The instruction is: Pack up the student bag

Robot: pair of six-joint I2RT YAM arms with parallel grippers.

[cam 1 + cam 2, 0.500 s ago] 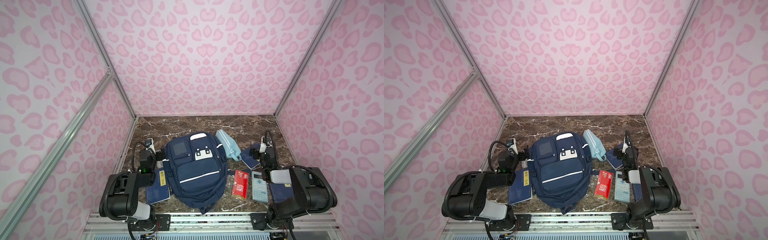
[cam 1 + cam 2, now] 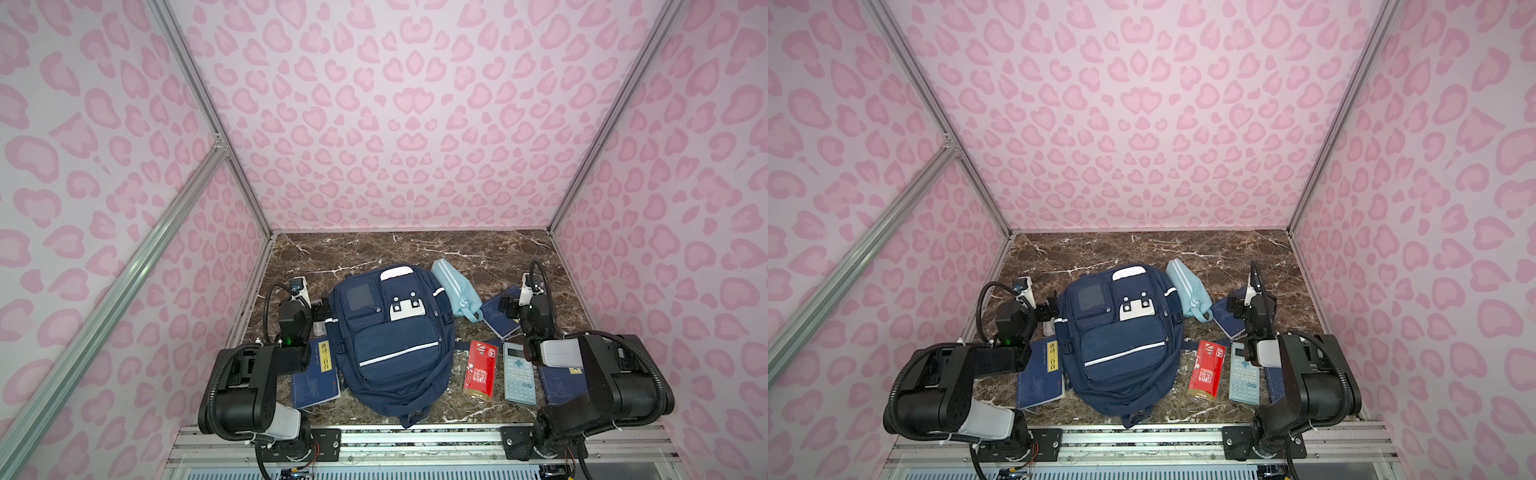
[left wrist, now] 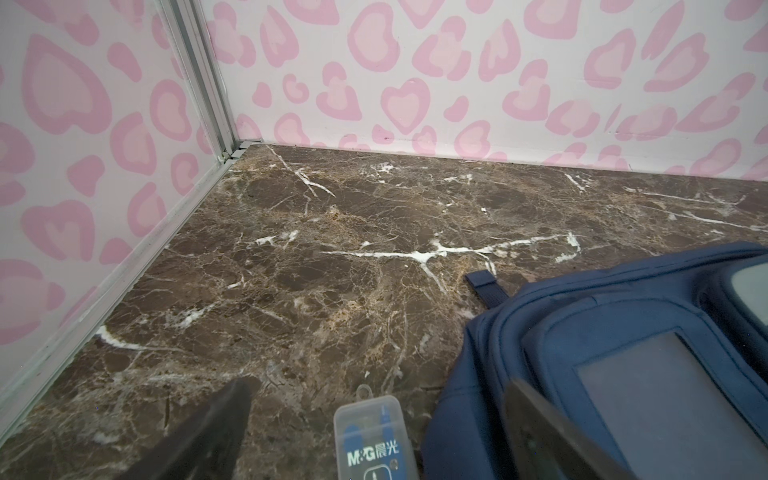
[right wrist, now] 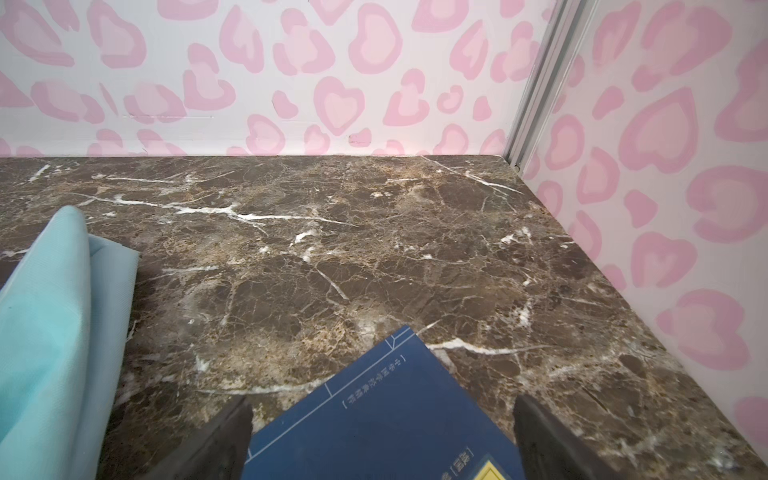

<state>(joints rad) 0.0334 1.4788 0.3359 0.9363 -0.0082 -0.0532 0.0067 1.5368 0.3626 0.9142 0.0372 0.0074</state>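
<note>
Navy bag (image 2: 390,340) lies flat at table (image 2: 415,257) centre. Left gripper (image 3: 380,388), at the bag's nine o'clock, gapes wide and empty, astride a clear pen case (image 3: 370,440). Right gripper (image 4: 382,403), at three o'clock, jaws wide too, hovers over a blue book (image 4: 415,440), gripping nothing.

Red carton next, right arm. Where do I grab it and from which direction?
Take the red carton across its long edges at mid-length, straight down with the open right gripper. It lies flat, long axis front to back; bare marble shows on both sides, toward the student bag and the calculator, probably room enough.
</note>
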